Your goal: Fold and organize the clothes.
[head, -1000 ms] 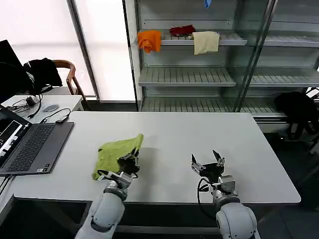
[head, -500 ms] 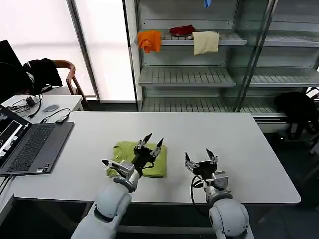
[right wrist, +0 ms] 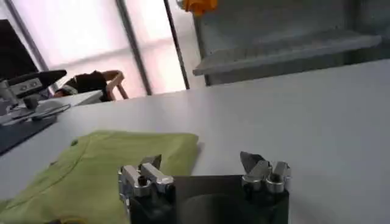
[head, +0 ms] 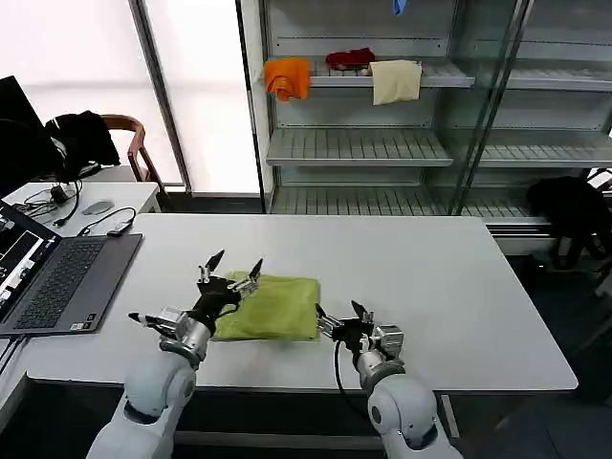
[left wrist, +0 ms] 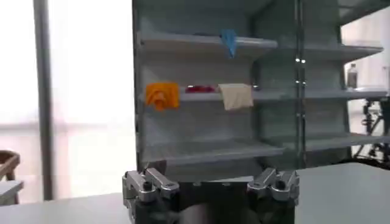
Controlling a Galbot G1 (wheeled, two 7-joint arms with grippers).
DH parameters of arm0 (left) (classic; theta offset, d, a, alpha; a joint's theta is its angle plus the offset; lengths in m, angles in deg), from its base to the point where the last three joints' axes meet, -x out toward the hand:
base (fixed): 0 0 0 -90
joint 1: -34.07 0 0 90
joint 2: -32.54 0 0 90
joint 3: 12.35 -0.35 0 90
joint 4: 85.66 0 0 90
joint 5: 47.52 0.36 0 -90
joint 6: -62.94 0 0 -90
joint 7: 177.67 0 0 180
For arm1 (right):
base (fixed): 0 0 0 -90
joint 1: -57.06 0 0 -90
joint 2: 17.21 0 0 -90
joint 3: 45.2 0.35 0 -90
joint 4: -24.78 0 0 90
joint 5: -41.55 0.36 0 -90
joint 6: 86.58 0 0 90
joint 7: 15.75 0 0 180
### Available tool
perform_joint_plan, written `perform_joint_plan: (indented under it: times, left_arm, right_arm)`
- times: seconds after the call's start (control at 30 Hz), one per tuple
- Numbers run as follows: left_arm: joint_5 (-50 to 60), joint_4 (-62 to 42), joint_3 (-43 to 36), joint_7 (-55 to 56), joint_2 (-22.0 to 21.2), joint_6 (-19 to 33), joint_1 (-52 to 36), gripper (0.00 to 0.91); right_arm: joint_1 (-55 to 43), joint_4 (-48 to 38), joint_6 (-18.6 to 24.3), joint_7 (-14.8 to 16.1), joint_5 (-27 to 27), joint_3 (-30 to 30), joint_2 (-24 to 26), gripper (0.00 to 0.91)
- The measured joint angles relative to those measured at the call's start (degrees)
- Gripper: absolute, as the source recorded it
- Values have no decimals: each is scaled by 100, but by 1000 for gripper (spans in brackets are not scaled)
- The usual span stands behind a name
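The lime-green T-shirt [head: 273,307] lies folded into a flat rectangle on the white table [head: 411,258], near the front middle; the right wrist view shows it as a green fold [right wrist: 103,167]. My left gripper [head: 229,269] hovers open over the shirt's left end, fingers spread and empty; in the left wrist view the left gripper [left wrist: 210,182] points toward the shelves. My right gripper [head: 339,316] stands open just off the shirt's right edge, low over the table, holding nothing; the right wrist view has this gripper [right wrist: 204,170] beside the shirt's corner.
An open laptop [head: 53,277] sits on the table's left end. Behind the table stands a shelf unit [head: 382,143] with orange [head: 287,76], red [head: 350,58] and cream [head: 395,80] cloths. A chair with black garments [head: 81,139] is at back left.
The left gripper carried the shirt's raised part over to the right, let go, and drew back left. The shirt now lies flat and folded. The right gripper moved left to the shirt's right edge.
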Motion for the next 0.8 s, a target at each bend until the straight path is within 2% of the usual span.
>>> perform_joint_plan:
  times: [0.03,0.07,0.1,0.13,0.23,0.27,0.3,0.33,0.8]
  left_arm:
    - [-36,-34,60,-1,0,34,8,907]
    - [-67,-68,114,0,0,58,12,907]
    - [-96,-95,164,1,1,84,19,907]
    - [-113,-122,197,4,1,105,19,907]
    - [-151,-205,276,8,-12,156,21,907]
    - [-165,-224,296,19,-19,169,21,907]
    - [-179,-240,320,18,-25,183,25,907]
    - [-192,-250,345,20,-29,193,30,907]
    - [-265,-266,554,112,-50,282,120,907]
  right_arm:
    - [-11,-45,-4,-39,71,-48,2,685]
    - [-22,-81,-8,-71,134,-88,6,484]
    - [-30,-115,-12,-103,195,-130,6,413]
    - [-39,-142,-15,-133,244,-168,4,292]
    - [-83,-242,-25,-219,362,-248,-3,181]
    - [-95,-272,-27,-240,393,-272,-7,111]
    - [-108,-303,-29,-261,424,-293,-14,81]
    - [-122,-333,-30,-276,454,-311,-21,0]
    - [-274,-540,-47,-432,690,-424,-128,0]
